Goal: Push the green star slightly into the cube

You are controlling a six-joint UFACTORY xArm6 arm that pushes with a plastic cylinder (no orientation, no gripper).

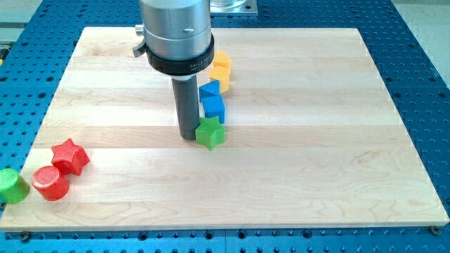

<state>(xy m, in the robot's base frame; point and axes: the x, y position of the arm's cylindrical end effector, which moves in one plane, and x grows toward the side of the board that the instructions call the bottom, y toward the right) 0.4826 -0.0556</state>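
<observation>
While beside my tip (188,136): 1 green star (210,134), 1 blue cube (213,108).

Counted on the board (295,176): two green blocks (210,133) (12,185), two red blocks (69,156) (49,183), two blue blocks (213,107) (209,89), two orange-yellow blocks (221,65) (225,83). Eight in all.

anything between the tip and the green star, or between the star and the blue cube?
Nothing visible. My tip sits right against the green star on its view-left side. The blue cube lies directly above the star in the view, already touching or nearly so, with no block between them.
</observation>
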